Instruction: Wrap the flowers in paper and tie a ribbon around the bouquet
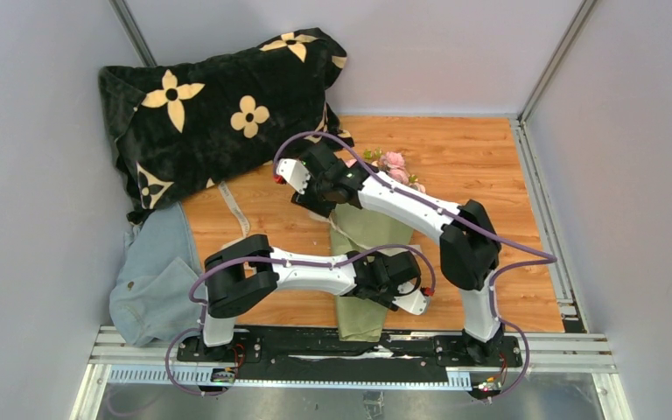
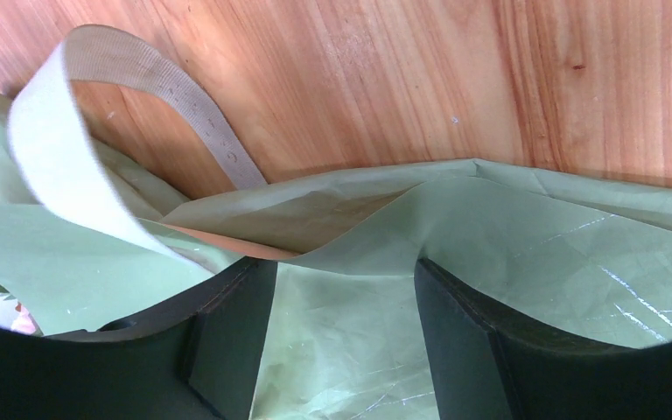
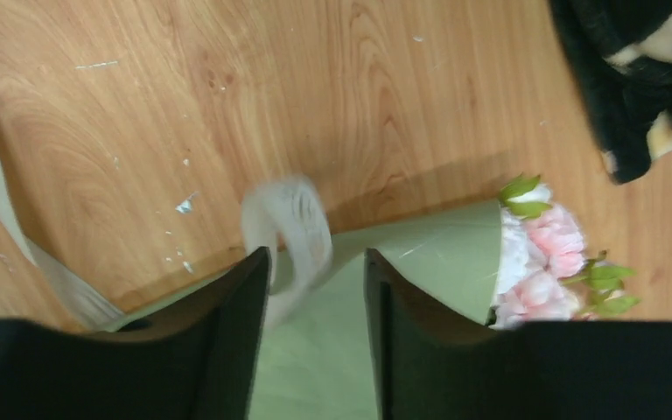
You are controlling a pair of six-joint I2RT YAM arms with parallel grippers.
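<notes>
Olive-green paper (image 2: 534, 254) wrapped as a long cone around the flowers (image 3: 542, 262), making up the bouquet (image 1: 363, 232). Lying lengthwise on a wooden table (image 1: 490, 175), pink and white blooms at the far end.

Left gripper (image 2: 339, 271) low over the near part of the cone. Jaws wide apart, green paper directly beneath and between the fingers (image 2: 227, 350), nothing pinched.

Right gripper (image 3: 317, 258) over the upper part of the wrap, just short of the blooms. Jaws parted to a narrower gap, nothing clamped across it.

Cream ribbon (image 2: 48, 149) arching in a loop above the paper beside the left gripper. From the right wrist, only a blurred pale curl right at the fingertips, close against one finger; contact impossible to confirm. Another stretch of ribbon flat on the wood, left of the bouquet.

Thin sliver of tan sheet peeking from under a green fold. Middle of the bouquet hidden under both arms in the overhead view. Stems fully covered by paper.

Black flower-print pillow (image 1: 219, 105) at the far left, near the blooms but not touching. Blue-grey cloth (image 1: 153, 271) at the left edge, well apart from the bouquet.
</notes>
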